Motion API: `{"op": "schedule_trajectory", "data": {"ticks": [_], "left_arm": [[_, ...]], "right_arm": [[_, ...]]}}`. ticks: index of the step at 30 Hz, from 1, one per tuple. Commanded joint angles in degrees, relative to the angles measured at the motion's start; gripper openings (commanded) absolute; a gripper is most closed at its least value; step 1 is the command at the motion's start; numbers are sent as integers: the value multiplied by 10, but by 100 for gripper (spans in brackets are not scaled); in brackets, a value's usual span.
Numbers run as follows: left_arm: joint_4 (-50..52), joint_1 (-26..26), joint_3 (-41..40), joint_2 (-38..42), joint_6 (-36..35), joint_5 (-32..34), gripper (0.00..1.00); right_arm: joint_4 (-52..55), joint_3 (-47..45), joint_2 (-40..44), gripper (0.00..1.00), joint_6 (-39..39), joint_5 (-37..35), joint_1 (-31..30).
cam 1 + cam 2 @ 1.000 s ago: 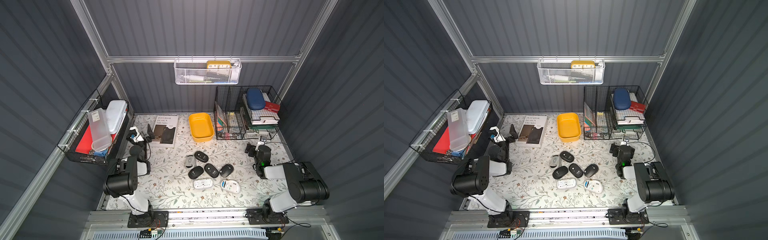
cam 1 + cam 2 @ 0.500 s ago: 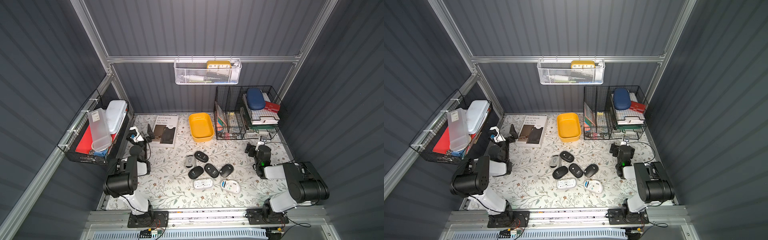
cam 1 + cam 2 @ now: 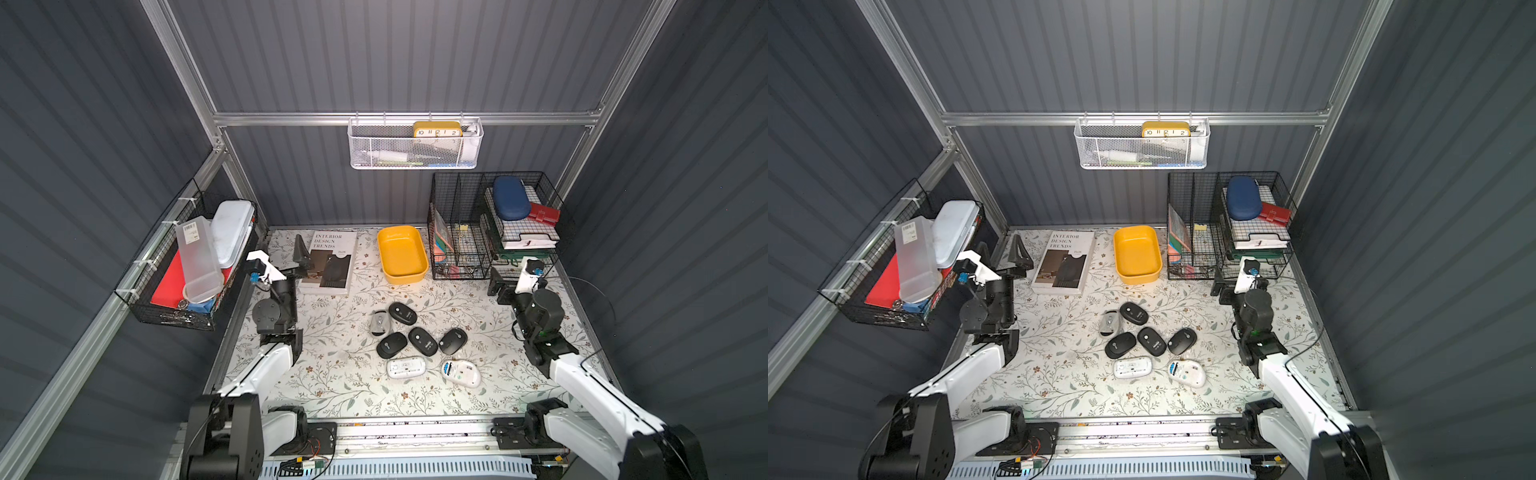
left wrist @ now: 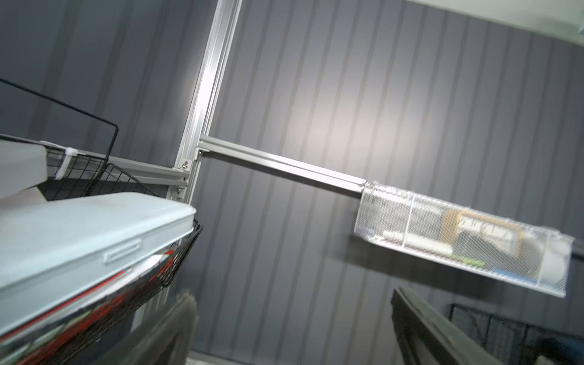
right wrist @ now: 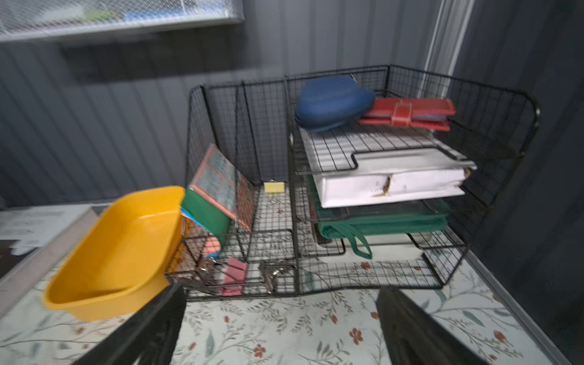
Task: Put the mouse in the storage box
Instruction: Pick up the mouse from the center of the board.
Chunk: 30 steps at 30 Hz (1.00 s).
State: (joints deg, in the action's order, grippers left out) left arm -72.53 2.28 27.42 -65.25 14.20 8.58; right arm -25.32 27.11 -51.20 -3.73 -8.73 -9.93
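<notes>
One floral-patterned table (image 3: 332, 374) carries the scene, and nothing on it has shifted over the last second. At its far right corner stands the black wire organiser (image 3: 457, 199), stacked with papers and cases. On the wall above hangs the white mesh basket (image 3: 374, 149). A book (image 3: 330, 262) lies flat towards the far left. The yellow storage box (image 3: 401, 251) sits empty between the book and the organiser, close beside the organiser's wall. Both arms are moving at the table's sides. The left gripper (image 4: 294, 328) is raised beside the book, jaws spread wide with nothing between them, facing the back wall. The right gripper (image 5: 281, 322) hovers low in front of the organiser, likewise fully spread and holding nothing. Seven mice (image 3: 422, 340) remain clustered mid-table, well apart from the box and from both grippers. Four are black, there is one grey mouse (image 3: 379, 322), and two white mice (image 3: 406, 368) lie nearest the front edge.
</notes>
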Motion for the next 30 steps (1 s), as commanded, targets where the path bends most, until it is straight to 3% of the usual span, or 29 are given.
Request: {"op": "schedule_trajectory", "data": {"ticks": [1, 3, 6, 11, 14, 16, 20, 30], "left_arm": [[169, -1, 43, 25, 175, 8, 99], [300, -2, 90, 23, 261, 50, 99], [395, -13, 124, -1, 326, 56, 99], [452, -28, 202, -96, 262, -61, 99], [569, 30, 289, -172, 241, -22, 99], [647, 85, 330, -206, 258, 36, 99], [727, 173, 361, -248, 290, 72, 99], [898, 339, 418, -306, 299, 91, 99]], "right_arm": [[168, 45, 57, 99, -97, 52, -2], [229, 68, 89, 99, -168, 35, -1], [318, 83, 121, 99, -285, -17, 10], [351, 97, 85, 99, -278, 78, 21], [422, 139, 36, 99, -271, 121, 13], [446, 154, 15, 99, -270, 116, -7], [466, 166, -11, 99, -257, 62, -77], [462, 165, -84, 99, -281, 69, -168]]}}
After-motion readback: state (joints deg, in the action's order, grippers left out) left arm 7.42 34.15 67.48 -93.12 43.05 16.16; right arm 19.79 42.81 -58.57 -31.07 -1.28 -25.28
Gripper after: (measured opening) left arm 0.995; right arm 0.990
